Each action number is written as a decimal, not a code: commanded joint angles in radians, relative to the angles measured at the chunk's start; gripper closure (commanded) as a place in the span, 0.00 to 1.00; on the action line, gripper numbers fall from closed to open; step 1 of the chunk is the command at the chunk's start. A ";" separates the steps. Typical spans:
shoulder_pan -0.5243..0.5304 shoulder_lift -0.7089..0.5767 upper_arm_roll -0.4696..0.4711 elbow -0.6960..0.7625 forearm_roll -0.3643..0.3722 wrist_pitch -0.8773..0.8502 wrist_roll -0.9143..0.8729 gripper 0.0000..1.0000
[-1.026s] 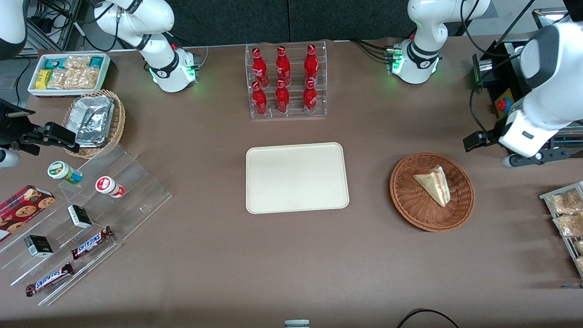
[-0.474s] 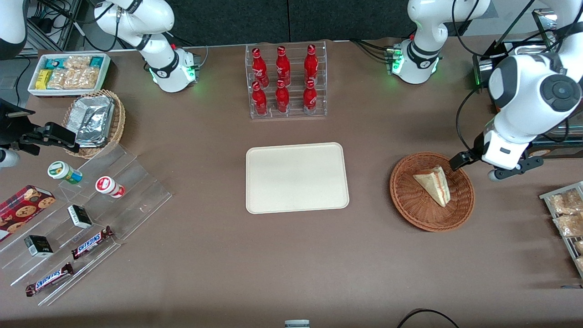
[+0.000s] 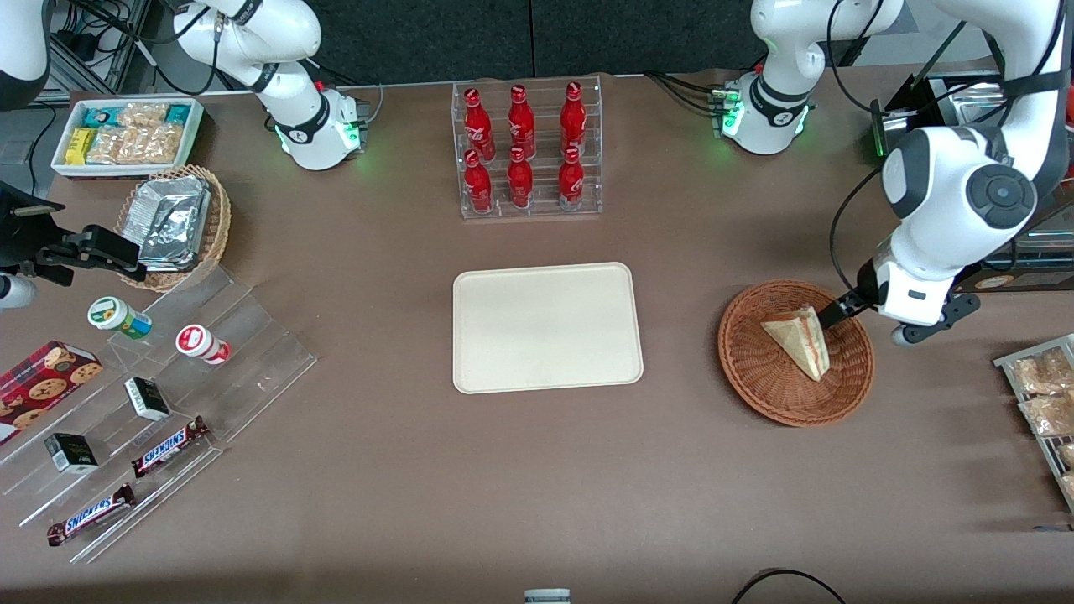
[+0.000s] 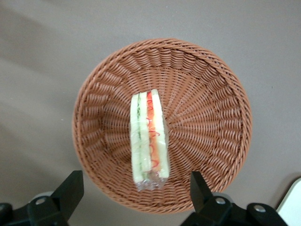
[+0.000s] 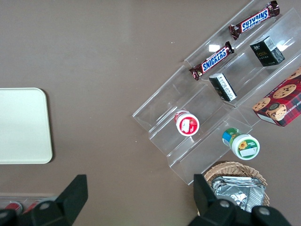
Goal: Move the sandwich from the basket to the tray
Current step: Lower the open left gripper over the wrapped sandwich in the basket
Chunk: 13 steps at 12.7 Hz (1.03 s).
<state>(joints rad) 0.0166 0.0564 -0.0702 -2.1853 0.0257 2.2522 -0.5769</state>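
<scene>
Hovering over the basket (image 4: 162, 127) with my gripper (image 4: 134, 195) spread wide and holding nothing, I line up with the sandwich (image 4: 149, 139) lying inside, so I can carry it to the tray (image 3: 547, 327).

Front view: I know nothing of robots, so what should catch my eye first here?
Probably the sandwich lying in the reddish wicker basket, with the open gripper poised above the basket's rim. Next, the bare cream tray mid-table, and the red bottles racked farther from the camera.
</scene>
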 commanded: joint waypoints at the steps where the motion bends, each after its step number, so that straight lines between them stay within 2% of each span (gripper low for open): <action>1: -0.026 0.048 0.003 -0.004 -0.012 0.061 -0.092 0.00; 4: -0.029 0.092 0.003 -0.005 -0.032 0.089 -0.098 0.00; 13: -0.023 0.181 0.006 -0.036 -0.032 0.129 -0.104 0.00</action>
<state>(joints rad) -0.0038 0.2308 -0.0673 -2.2045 0.0052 2.3554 -0.6658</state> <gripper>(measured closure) 0.000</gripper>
